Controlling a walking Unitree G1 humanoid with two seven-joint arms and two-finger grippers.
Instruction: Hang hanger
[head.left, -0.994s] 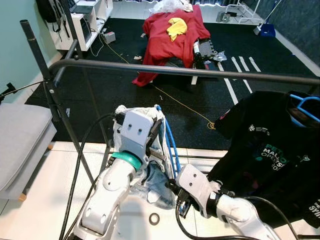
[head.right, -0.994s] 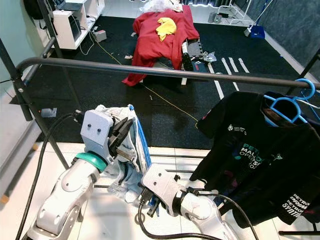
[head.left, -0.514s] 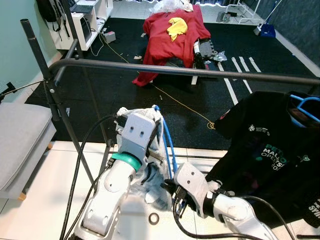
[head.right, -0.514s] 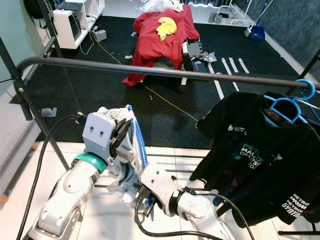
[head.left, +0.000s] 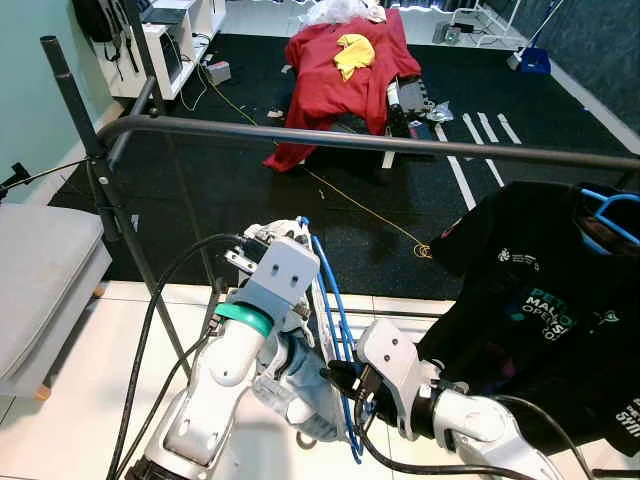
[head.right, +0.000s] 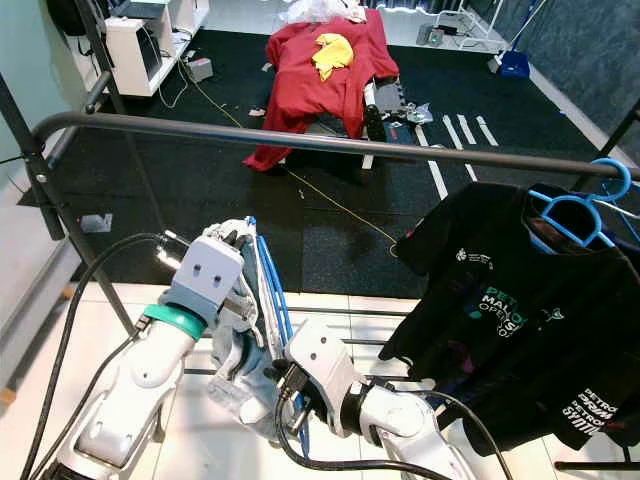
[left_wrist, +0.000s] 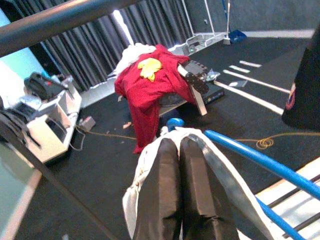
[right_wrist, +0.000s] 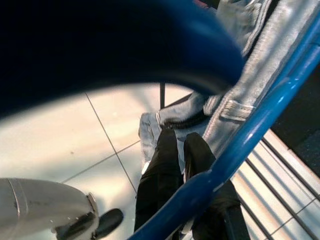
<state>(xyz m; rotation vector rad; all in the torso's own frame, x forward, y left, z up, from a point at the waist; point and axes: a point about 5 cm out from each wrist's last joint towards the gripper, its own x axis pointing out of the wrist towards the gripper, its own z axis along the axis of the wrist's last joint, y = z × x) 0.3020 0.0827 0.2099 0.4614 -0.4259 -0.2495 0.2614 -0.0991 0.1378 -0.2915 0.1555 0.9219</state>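
A blue hanger (head.left: 331, 305) carrying a light denim garment (head.left: 298, 385) hangs below the dark clothes rail (head.left: 350, 141). My left gripper (left_wrist: 175, 143) is shut on the hanger's top, the cloth bunched around its fingers and the blue end of the hanger's arm just beyond them. That gripper (head.right: 236, 240) stays well under the rail. Lower down, my right gripper (head.left: 336, 375) is shut, its fingertips (right_wrist: 168, 136) against the denim and behind the hanger's blue bar (right_wrist: 235, 150).
A black printed T-shirt (head.left: 540, 300) hangs on another blue hanger (head.left: 612, 206) at the rail's right end. The rack's upright post (head.left: 95, 170) stands at the left beside a grey cushion (head.left: 40, 280). Red cloth (head.left: 340, 70) lies on the black mat beyond.
My left wrist has turned, and the hanger with the denim has swung lower and slightly to the left. My right gripper stays at the garment's lower part.
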